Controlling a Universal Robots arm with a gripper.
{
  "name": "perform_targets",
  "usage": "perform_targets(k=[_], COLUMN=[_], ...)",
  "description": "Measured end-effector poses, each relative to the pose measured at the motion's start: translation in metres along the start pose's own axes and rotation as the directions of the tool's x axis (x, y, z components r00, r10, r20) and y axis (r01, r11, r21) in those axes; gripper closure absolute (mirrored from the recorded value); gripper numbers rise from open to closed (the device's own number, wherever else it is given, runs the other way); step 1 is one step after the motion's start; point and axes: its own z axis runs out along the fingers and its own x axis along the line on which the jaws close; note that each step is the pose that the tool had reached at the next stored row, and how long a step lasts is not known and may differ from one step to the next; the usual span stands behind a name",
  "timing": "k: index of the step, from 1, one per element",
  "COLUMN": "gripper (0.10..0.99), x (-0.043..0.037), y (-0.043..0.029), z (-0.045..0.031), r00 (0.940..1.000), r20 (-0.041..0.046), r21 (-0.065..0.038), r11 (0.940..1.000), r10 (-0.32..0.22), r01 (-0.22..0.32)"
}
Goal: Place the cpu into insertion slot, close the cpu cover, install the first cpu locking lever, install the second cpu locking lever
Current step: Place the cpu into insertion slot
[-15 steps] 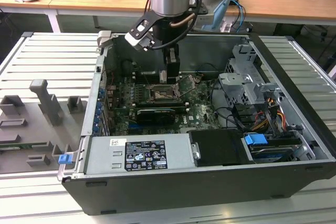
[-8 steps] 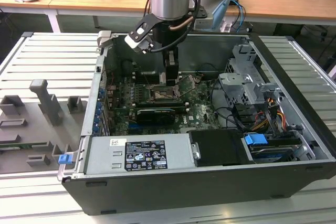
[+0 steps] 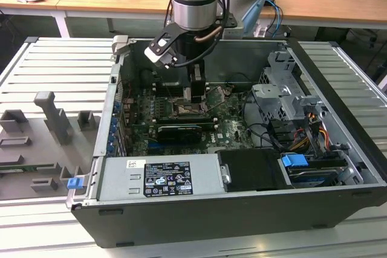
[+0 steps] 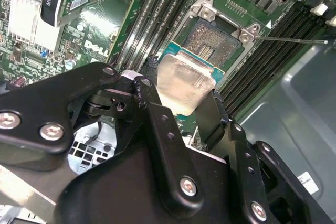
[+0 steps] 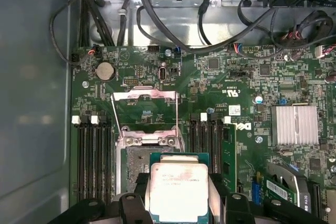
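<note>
The arm reaches down into an open computer case (image 3: 181, 222) that stands on a slatted metal surface (image 3: 54, 64). In the exterior view the claw (image 3: 196, 92) hangs over the middle of the green motherboard (image 3: 233, 126), just behind a long black expansion card (image 3: 175, 132).

In both wrist views the claw (image 5: 178, 187) (image 4: 181, 97) is clamped on the cpu (image 5: 178, 192) (image 4: 184, 85), one black finger (image 4: 149, 85) pressed to each of two opposite edges, the silvery-grey top facing the cameras. The chip is held level over one edge of the insertion slot (image 5: 137, 169) (image 4: 212, 43), covering part of it; most of the slot's contact field lies bare. Whether the chip touches the slot cannot be told.

The cpu cover (image 5: 145, 96) stands flipped open on the far side of the slot, board showing through its cut-out centre. A thin metal lever (image 4: 289, 39) juts out beside the slot, unlatched. Memory slots (image 5: 92, 156) run alongside, and a ribbed silver heat sink (image 5: 294, 124) sits well apart
</note>
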Motion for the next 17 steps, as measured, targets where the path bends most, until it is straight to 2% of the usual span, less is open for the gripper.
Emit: perform_targets(k=[17], gripper=[0.557], x=[-0.0002], y=[-0.0008], z=[0.0094], r00=[1.0000], r20=[0.0008], r21=[0.000], r11=[1.0000], r10=[0.000], r01=[0.000])
